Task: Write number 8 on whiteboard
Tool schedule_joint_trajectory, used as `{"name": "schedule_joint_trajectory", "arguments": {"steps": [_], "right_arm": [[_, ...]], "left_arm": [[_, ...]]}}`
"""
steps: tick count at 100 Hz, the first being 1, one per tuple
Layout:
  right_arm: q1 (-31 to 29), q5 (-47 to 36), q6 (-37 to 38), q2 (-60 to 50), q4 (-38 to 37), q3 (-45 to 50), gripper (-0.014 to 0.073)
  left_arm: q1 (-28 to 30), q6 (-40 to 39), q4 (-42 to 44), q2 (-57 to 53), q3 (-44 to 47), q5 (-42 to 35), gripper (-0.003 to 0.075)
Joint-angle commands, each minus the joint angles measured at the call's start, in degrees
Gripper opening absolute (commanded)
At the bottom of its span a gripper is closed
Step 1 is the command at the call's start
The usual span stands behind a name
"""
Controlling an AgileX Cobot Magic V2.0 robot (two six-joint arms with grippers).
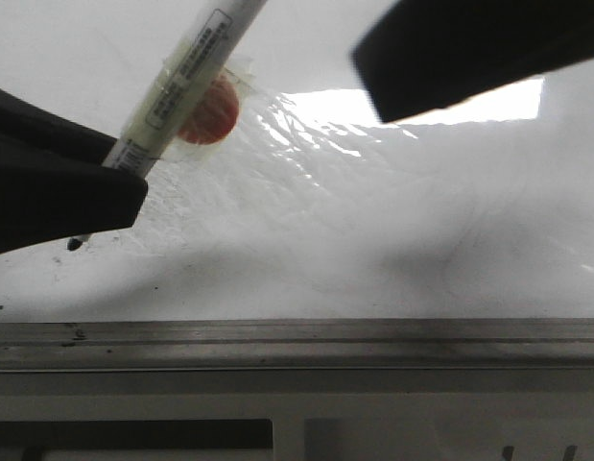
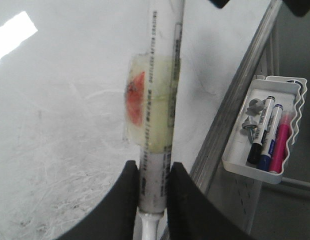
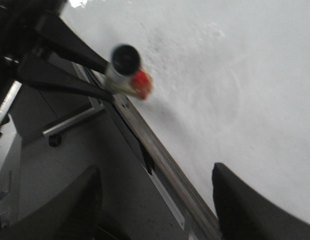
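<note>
Rail: a grey metal rail runs along the near edge of the whiteboard in the front view, with pale housing below it.
Left gripper: the left gripper is clenched on a white marker; in the left wrist view both black fingers press against the barrel's sides. In the front view it shows as a dark mass at the left edge.
Marker: the barrel leans up and to the right in the front view, printed text along it. A yellowish tape wrap covers its middle, with an orange-red disc stuck to it. A small dark tip shows below the gripper, at or just above the board; contact cannot be told.
Whiteboard: glossy white, with scratchy residue right of the marker, faint grey smudges and a bright glare patch.
Number 8: no drawn figure is visible on the board in any view.
Right gripper: the right gripper is released, its two dark fingers set wide apart with nothing between them, over the rail and board edge. In the front view it is the dark shape at upper right.
Tray: beyond the board edge in the left wrist view, a white tray holds black, blue and pink markers.
</note>
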Motion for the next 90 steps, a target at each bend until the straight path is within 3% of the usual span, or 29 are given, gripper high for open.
{"name": "schedule_joint_trajectory", "arguments": {"steps": [1,12,39,49,63,70,84,90], "right_arm": [[3.10,-10.12,-0.80,2.06,0.64,-2.45,0.0406],[4.52,-13.54,-0.80,4.99,0.75,-3.61,0.0406],[5.47,-12.43,-0.80,10.49,1.25,-7.11,0.0386],[5.47,-13.30,-0.80,11.22,1.64,-7.24,0.0251],[5.47,-13.41,-0.80,11.18,1.64,-7.24,-0.0027],[5.47,-13.14,-0.80,11.18,1.64,-7.24,-0.0068],[5.47,-13.10,-0.80,11.18,1.64,-7.24,-0.0067],[5.47,-13.34,-0.80,11.08,1.64,-7.24,-0.0065]], "left_arm": [[-0.02,0.08,2.24,-0.10,-2.19,-3.87,-0.0020],[-0.02,0.08,4.31,-0.10,-2.19,-3.87,-0.0020],[-0.02,0.08,4.40,-0.10,-2.19,-3.87,-0.0020],[-0.02,0.08,4.40,-0.10,-2.19,-3.87,-0.0020],[-0.02,0.08,4.40,-0.10,-2.19,-3.74,-0.0012],[-0.02,0.08,4.40,-0.10,-2.19,-3.74,0.0052],[-0.02,0.08,3.59,-0.10,-2.19,-3.74,0.0316],[-0.02,0.08,3.19,-0.10,-2.19,-3.45,0.0372]]}}
